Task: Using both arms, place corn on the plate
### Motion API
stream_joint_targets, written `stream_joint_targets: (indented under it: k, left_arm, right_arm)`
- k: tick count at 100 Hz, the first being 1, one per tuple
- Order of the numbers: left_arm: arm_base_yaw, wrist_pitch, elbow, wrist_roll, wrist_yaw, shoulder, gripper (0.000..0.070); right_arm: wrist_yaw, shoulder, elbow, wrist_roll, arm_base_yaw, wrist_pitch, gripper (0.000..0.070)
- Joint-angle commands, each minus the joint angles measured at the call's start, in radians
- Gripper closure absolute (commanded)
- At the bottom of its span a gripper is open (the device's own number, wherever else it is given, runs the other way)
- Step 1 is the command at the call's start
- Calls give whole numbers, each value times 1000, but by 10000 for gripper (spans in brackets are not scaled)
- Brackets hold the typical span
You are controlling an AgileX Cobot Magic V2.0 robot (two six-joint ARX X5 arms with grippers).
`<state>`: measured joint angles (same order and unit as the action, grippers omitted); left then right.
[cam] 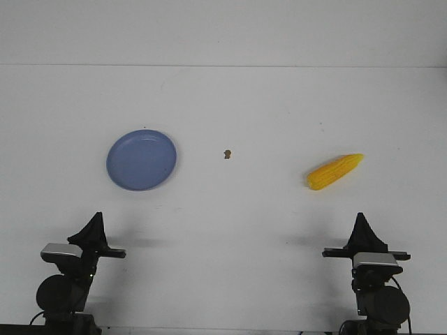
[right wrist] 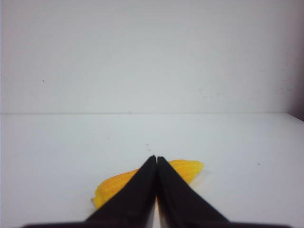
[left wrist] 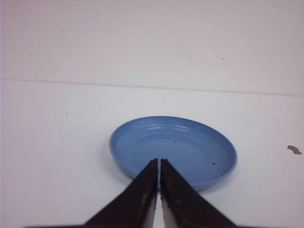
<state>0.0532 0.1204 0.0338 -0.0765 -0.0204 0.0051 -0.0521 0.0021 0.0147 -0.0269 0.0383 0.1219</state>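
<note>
- Front view: a plain white tabletop [cam: 230, 230] runs up to a pale wall. The plate [cam: 141, 160] sits left of centre, bare; the corn [cam: 334, 172] lies right of centre, well apart from it, its pointed end aimed at the upper right. A small brown speck [cam: 227, 154] lies between them. The left claw [cam: 93, 227] and right claw [cam: 361, 225] stand in the lower corners, both short of the things; the arms' lower parts are cut off by the bottom edge.
- Left wrist view: the left claw [left wrist: 158, 161] is closed, fingers nearly touching, holding nothing, pointing at the plate's [left wrist: 124, 138] near rim.
- Right wrist view: the right claw [right wrist: 156, 158] is likewise closed and empty. The corn [right wrist: 187, 170] is partly hidden behind it, so which end is nearer is hard to tell here.
- Step in hand, as I judge it: reach for the corn. Open the right claw first, then close across the cob's thick middle so it cannot roll.
</note>
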Motion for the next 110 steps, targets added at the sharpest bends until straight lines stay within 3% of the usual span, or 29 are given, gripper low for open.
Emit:
stream_joint_targets:
  k: [1, 63, 88, 97, 110]
  left_arm:
    - [-1, 15, -20, 5, 6, -2, 684]
    - [-1, 17, -19, 5, 6, -2, 684]
    - [-1, -27, 55, -16, 6, 0, 684]
    - [-1, -92, 127, -18, 6, 18, 684]
    - [-1, -185, 266, -32, 6, 90, 684]
  right_arm:
    - [0, -1, -2, -3, 0, 11, 700]
    - [0, -1, -2, -4, 0, 15, 700]
    - [0, -1, 6, -10, 1, 124, 700]
    - [-3, -1, 46, -10, 1, 76, 700]
    - [-25, 16, 158, -11, 1, -108, 700]
